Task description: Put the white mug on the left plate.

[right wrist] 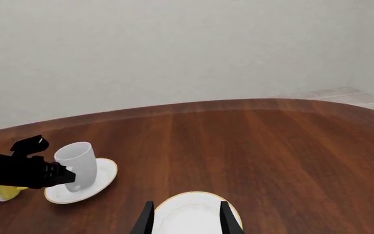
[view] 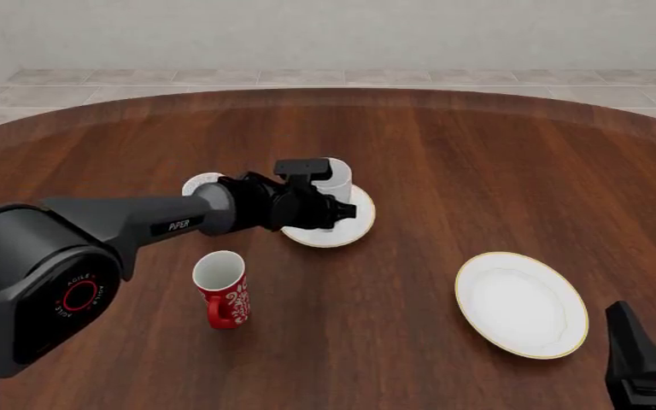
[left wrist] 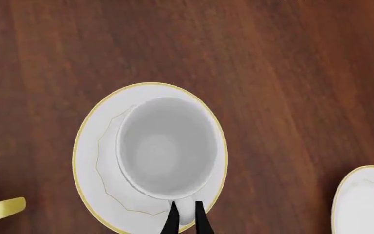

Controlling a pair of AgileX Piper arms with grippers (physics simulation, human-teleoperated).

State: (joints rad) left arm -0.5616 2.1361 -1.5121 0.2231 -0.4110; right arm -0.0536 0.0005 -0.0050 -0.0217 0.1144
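- White-and-yellow mug (right wrist: 4, 191): largely hidden behind the left arm in the front view; only a yellow handle is seen at the edge of the left wrist view, and a yellow body is partly seen in the right wrist view.
- Right gripper (right wrist: 185, 217): cut off at the lower right corner of the front view; two dark fingers are seen in its own wrist view, set well apart, with nothing between them.
- Left gripper (left wrist: 185, 217): only the finger tips are shown in the left wrist view, close together; the white handle of the mug is seen between them. Whether it is squeezed cannot be told with certainty.
- Red patterned mug (view: 222, 289): upright on the table (view: 442, 171), nearer the camera than the left arm, apart from both plates.
- Larger plate (view: 522, 304): placed to the right, bare, with a gold rim line.
- White mug (view: 334, 178): upright on the left plate (view: 345, 231), off-centre toward its far side; partly covered by the left wrist in the front view. A thin gold line is seen round this plate's rim.
- The mug's bowl lies just beyond the left finger tips; it is well apart from the right gripper.
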